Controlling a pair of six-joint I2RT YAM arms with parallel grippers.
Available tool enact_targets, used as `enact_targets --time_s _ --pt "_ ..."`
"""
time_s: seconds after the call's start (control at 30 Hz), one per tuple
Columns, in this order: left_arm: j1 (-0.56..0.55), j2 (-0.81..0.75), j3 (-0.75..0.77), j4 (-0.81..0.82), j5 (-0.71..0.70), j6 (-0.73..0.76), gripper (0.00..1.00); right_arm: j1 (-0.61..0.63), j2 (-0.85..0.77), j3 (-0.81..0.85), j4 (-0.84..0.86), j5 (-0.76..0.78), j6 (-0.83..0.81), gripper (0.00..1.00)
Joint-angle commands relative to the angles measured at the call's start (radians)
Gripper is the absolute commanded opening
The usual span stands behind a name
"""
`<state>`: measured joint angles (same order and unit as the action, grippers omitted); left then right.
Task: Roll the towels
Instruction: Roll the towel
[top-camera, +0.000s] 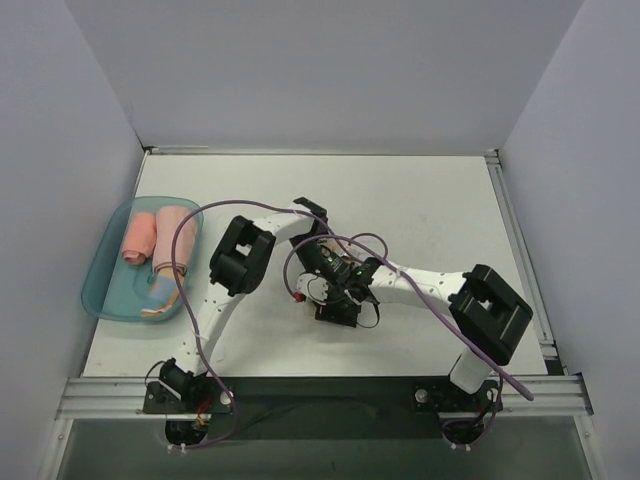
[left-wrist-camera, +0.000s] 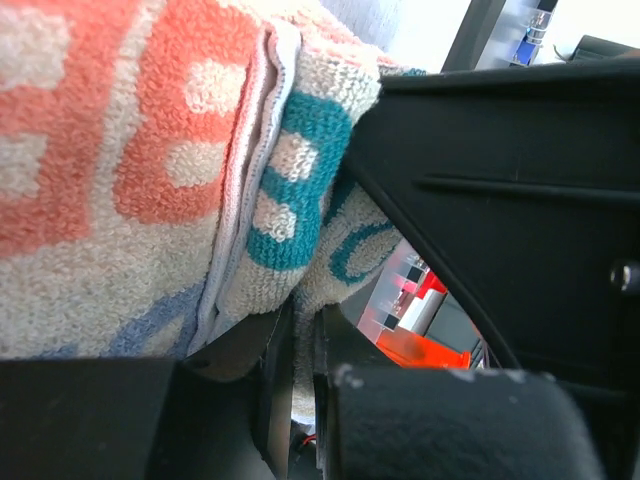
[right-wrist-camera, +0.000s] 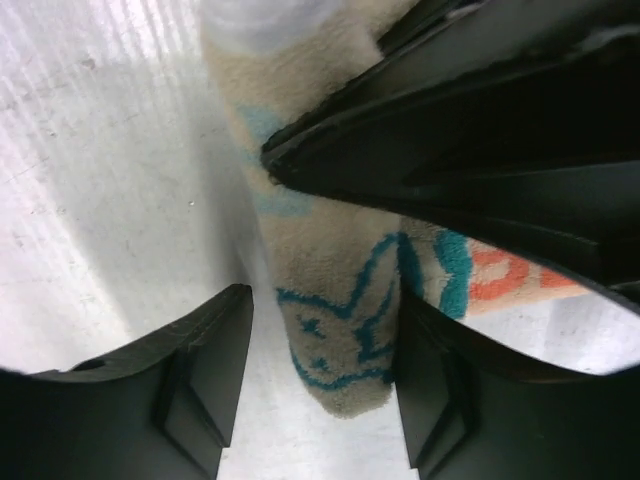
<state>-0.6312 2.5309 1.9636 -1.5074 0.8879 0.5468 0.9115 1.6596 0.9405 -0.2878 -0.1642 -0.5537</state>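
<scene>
Pink towel (top-camera: 139, 238) and striped towel (top-camera: 158, 295) lie rolled in the teal tray (top-camera: 100, 295). Right of it, my left end effector (left-wrist-camera: 300, 400) pinches the RABBIT towel (left-wrist-camera: 150, 150); my right end effector (right-wrist-camera: 320, 400) straddles it, wide. That roll looks unfinished.

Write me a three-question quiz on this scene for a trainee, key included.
1. True or false: the teal tray lies on the right arm's side.
2. The letters on the lettered towel are: A) orange and teal, B) black, C) purple.
3. Which gripper has the rabbit drawing between its fingers?

Key:
1. False; it lies on the left arm's side.
2. A.
3. The right gripper, its fingers apart around the towel.
</scene>
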Motion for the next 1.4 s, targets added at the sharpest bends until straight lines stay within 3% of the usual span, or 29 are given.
enact_targets --time_s 0.0,0.03,0.1,0.13,0.17,0.3,0.47,0.73,0.93,1.07,1.17,1.23,1.37 --pt "0.018 0.072 -0.029 0.147 -0.205 0.070 0.12 -0.022 0.054 0.001 -0.011 0.011 0.017 0.49" --pt "0.021 0.063 -0.038 0.156 -0.202 0.065 0.12 -0.031 0.054 0.009 -0.019 -0.021 0.017 0.34" --pt "0.036 0.051 -0.054 0.165 -0.185 0.061 0.12 -0.081 0.055 0.038 -0.051 -0.073 0.026 0.21" --pt "0.041 0.034 -0.075 0.182 -0.179 0.050 0.15 -0.101 0.058 0.056 -0.075 -0.148 0.031 0.05" --pt "0.050 0.026 -0.086 0.193 -0.173 0.041 0.16 -0.147 0.066 0.088 -0.120 -0.191 0.041 0.00" --pt "0.090 -0.030 -0.155 0.251 -0.136 -0.008 0.27 -0.200 0.104 0.148 -0.218 -0.330 0.005 0.00" --pt "0.165 -0.102 -0.215 0.322 -0.064 -0.085 0.48 -0.192 0.164 0.204 -0.342 -0.397 -0.060 0.00" --pt "0.318 -0.188 -0.137 0.349 -0.001 -0.194 0.53 -0.192 0.249 0.271 -0.435 -0.388 -0.133 0.00" --pt "0.476 -0.248 -0.053 0.361 0.137 -0.295 0.53 -0.206 0.304 0.325 -0.490 -0.414 -0.135 0.00" --pt "0.547 -0.326 -0.048 0.392 0.186 -0.320 0.53 -0.230 0.423 0.456 -0.629 -0.492 -0.149 0.00" --pt "0.594 -0.481 -0.199 0.573 0.192 -0.389 0.53 -0.282 0.472 0.521 -0.695 -0.558 -0.149 0.00" --pt "0.617 -0.633 -0.317 0.789 0.155 -0.465 0.53 -0.319 0.514 0.576 -0.735 -0.615 -0.140 0.00" --pt "0.582 -0.851 -0.565 0.941 0.068 -0.377 0.58 -0.352 0.565 0.632 -0.763 -0.675 -0.118 0.00"
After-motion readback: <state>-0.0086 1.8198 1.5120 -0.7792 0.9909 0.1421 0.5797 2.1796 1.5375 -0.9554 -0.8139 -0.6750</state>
